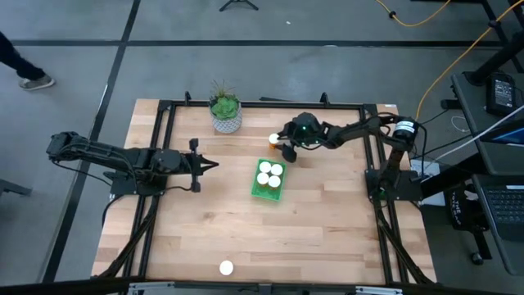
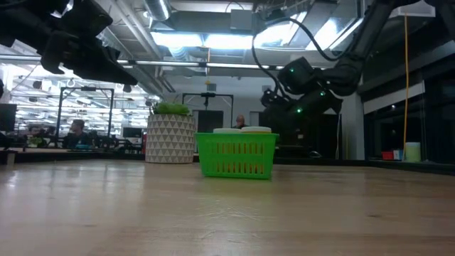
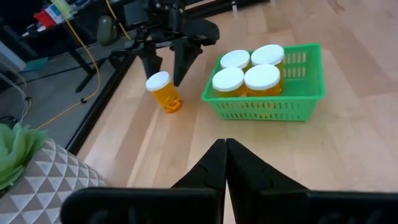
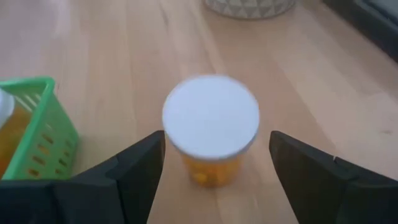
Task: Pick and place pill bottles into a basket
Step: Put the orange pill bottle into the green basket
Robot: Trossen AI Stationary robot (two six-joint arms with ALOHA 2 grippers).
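Pale wooden table (image 1: 327, 229) held the basket (image 1: 268, 189) with four pill bottles, and beside it the right gripper (image 1: 279, 148) hung, fingers spread around a fifth bottle (image 4: 211, 126) for grasping, while the left gripper (image 1: 214, 165) waited closed.

Six small orange cylindrical pill bottles with round white caps show in all: four stand packed together (image 1: 269, 174) in the one small bright green rectangular plastic basket (image 1: 257, 191), a fifth (image 1: 273, 139) stands on the pale wooden worktop (image 1: 327, 221) just beyond the basket, and a sixth (image 1: 226, 267) sits alone near the worktop's near edge. One white patterned pot holding a green plant (image 1: 225, 109) stands on the worktop. Two dark arms reach over it, each ending in one two-fingered claw: the left claw (image 1: 214, 165) and the right claw (image 1: 282, 144).
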